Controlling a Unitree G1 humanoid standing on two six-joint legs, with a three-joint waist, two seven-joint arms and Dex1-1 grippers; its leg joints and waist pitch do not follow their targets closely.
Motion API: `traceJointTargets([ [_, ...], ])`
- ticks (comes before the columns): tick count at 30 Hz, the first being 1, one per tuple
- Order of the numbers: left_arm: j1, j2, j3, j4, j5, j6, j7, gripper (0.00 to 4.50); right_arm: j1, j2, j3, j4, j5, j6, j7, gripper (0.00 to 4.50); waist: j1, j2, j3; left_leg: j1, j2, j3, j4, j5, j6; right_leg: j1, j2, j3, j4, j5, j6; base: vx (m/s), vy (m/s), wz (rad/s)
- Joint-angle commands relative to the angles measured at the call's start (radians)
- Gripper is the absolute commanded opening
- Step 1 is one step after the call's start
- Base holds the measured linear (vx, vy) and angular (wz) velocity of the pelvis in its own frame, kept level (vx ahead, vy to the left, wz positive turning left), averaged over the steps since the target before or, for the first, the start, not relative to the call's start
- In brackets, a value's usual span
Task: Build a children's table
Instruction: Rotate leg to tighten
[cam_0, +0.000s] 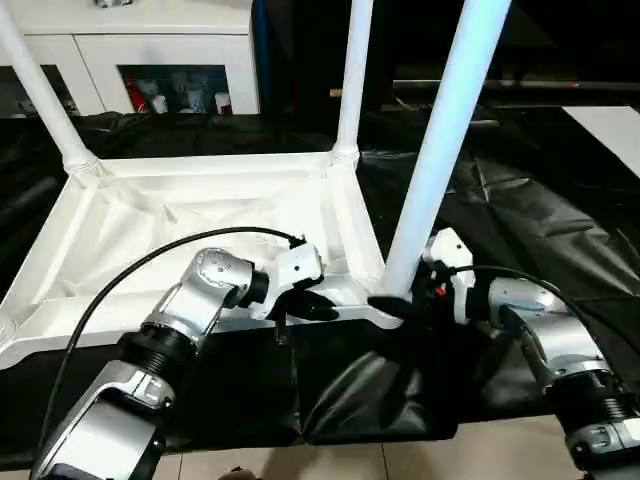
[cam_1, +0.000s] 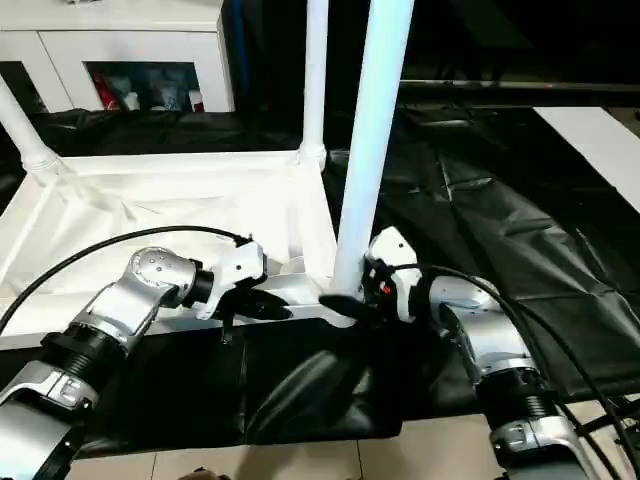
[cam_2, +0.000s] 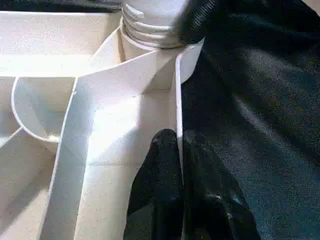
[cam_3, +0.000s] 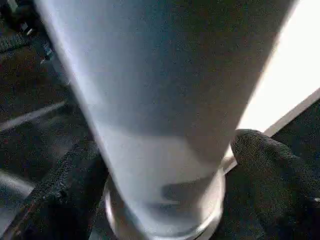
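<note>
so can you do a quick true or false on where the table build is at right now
1. The tabletop lies underside up on the black cloth. True.
2. The left end effector hangs open above the tabletop. False: it is shut on the tabletop's near rim.
3. The right end effector straddles the near leg at its base. True.
4. All legs lie flat on the cloth. False: the near leg, far left leg and far right leg stand upright in corners.
</note>
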Motion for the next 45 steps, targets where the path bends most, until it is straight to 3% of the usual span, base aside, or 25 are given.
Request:
traceJointTargets([
  [1, 0.024, -0.004, -0.031, 0.002, -0.005, 0.007, -0.027, 0.00, 0.001, -0.009, 0.012, -0.006, -0.011, -0.013, 0.018, 3.66, 0.003, -0.016, -0.069, 0.003, 0.024, -0.004, -0.047, -0.156, 0.090, 0.056, -0.053, 0.046, -0.048, -0.149, -0.242, 0.000, 0.000, 0.00],
  [3, 0.025, -0.003, -0.029, -0.001, -0.003, 0.008, -0.024, 0.00, 0.000, -0.009, 0.015, -0.005, -0.015, -0.016, 0.016, 3.62, 0.002, -0.018, -0.065, 0.005, 0.024, -0.005, -0.050, -0.201, 0.064, 0.053, -0.055, 0.046, -0.061, -0.265, -0.205, 0.000, 0.000, 0.00],
  [6, 0.026, -0.002, -0.024, -0.008, 0.001, 0.015, -0.022, 0.00, -0.007, -0.004, 0.015, 0.002, -0.015, -0.018, 0.013, 3.23, -0.001, -0.017, -0.063, 0.006, 0.024, -0.009, -0.053, -0.224, 0.044, 0.051, -0.055, 0.047, -0.067, -0.329, -0.175, 0.000, 0.000, 0.00],
  [10, 0.027, 0.000, -0.023, -0.012, 0.001, 0.020, -0.019, 0.00, -0.008, -0.003, 0.014, 0.001, -0.010, -0.017, 0.014, 2.83, -0.002, -0.018, -0.065, 0.006, 0.024, -0.010, -0.053, -0.215, 0.043, 0.051, -0.052, 0.048, -0.063, -0.299, -0.179, 0.000, 0.000, 0.00],
  [18, 0.026, 0.001, -0.024, -0.009, 0.005, 0.025, -0.014, 0.00, -0.003, -0.001, 0.011, 0.008, -0.014, -0.024, 0.009, 2.71, -0.001, -0.018, -0.067, 0.005, 0.022, -0.009, -0.050, -0.192, 0.053, 0.052, -0.051, 0.047, -0.060, -0.272, -0.185, 0.000, 0.000, 0.00],
  [22, -0.002, -0.048, 0.009, 0.057, 0.034, 0.058, 0.146, 0.00, -0.017, 0.053, -0.036, 0.093, -0.037, -0.022, -0.160, 2.70, -0.006, -0.018, -0.063, 0.007, 0.019, -0.007, -0.051, -0.219, 0.040, 0.048, -0.050, 0.046, -0.068, -0.319, -0.178, 0.000, 0.000, 0.00],
  [25, -0.051, -0.120, 0.041, 0.137, 0.063, 0.108, 0.341, 0.00, -0.036, 0.136, -0.085, 0.161, -0.056, 0.012, -0.384, 2.70, -0.010, -0.019, -0.059, 0.016, 0.016, -0.010, -0.053, -0.264, 0.016, 0.040, -0.049, 0.044, -0.081, -0.423, -0.147, 0.000, 0.000, 0.00],
  [27, -0.067, -0.146, 0.055, 0.161, 0.064, 0.124, 0.400, 0.00, -0.041, 0.165, -0.098, 0.177, -0.063, 0.017, -0.456, 2.70, -0.013, -0.020, -0.060, 0.016, 0.015, -0.015, -0.056, -0.282, -0.001, 0.043, -0.052, 0.040, -0.088, -0.478, -0.118, 0.000, 0.000, 0.00],
  [31, -0.107, -0.237, 0.082, 0.213, 0.065, 0.168, 0.560, 0.00, -0.067, 0.272, -0.145, 0.205, -0.052, 0.051, -0.658, 2.70, -0.016, -0.019, -0.062, 0.017, 0.015, -0.015, -0.058, -0.292, 0.005, 0.039, -0.049, 0.041, -0.091, -0.459, -0.117, 0.000, 0.000, 0.00],
  [34, -0.129, -0.290, 0.075, 0.247, 0.082, 0.164, 0.616, 0.00, -0.088, 0.332, -0.123, 0.217, -0.071, 0.030, -0.701, 2.70, -0.017, -0.016, -0.062, 0.017, 0.013, -0.015, -0.058, -0.296, 0.008, 0.038, -0.049, 0.040, -0.094, -0.451, -0.114, 0.000, 0.000, 0.00],
  [37, -0.139, -0.292, 0.068, 0.267, 0.092, 0.144, 0.620, 0.00, -0.097, 0.345, -0.123, 0.224, -0.070, -0.010, -0.686, 2.70, -0.015, -0.018, -0.062, 0.016, 0.011, -0.014, -0.058, -0.309, 0.020, 0.039, -0.050, 0.040, -0.099, -0.462, -0.101, 0.000, 0.000, 0.00],
  [38, -0.139, -0.282, 0.065, 0.267, 0.093, 0.135, 0.608, 0.00, -0.099, 0.341, -0.119, 0.217, -0.060, -0.034, -0.645, 3.26, -0.014, -0.017, -0.062, 0.015, 0.011, -0.015, -0.059, -0.308, 0.022, 0.041, -0.050, 0.040, -0.099, -0.465, -0.098, 0.000, 0.000, 0.00],
  [43, -0.135, -0.246, 0.062, 0.260, 0.094, 0.113, 0.569, 0.00, -0.104, 0.313, -0.109, 0.201, -0.056, -0.065, -0.577, 3.75, -0.018, -0.019, -0.062, 0.005, 0.013, -0.018, -0.062, -0.306, 0.028, 0.046, -0.050, 0.038, -0.094, -0.449, -0.101, 0.000, 0.000, 0.00],
  [45, -0.128, -0.223, 0.062, 0.255, 0.091, 0.092, 0.529, 0.00, -0.103, 0.279, -0.102, 0.178, -0.049, -0.057, -0.511, 3.83, -0.024, -0.021, -0.063, 0.009, 0.012, -0.016, -0.059, -0.305, 0.035, 0.044, -0.049, 0.039, -0.095, -0.447, -0.102, 0.000, 0.000, 0.00],
])
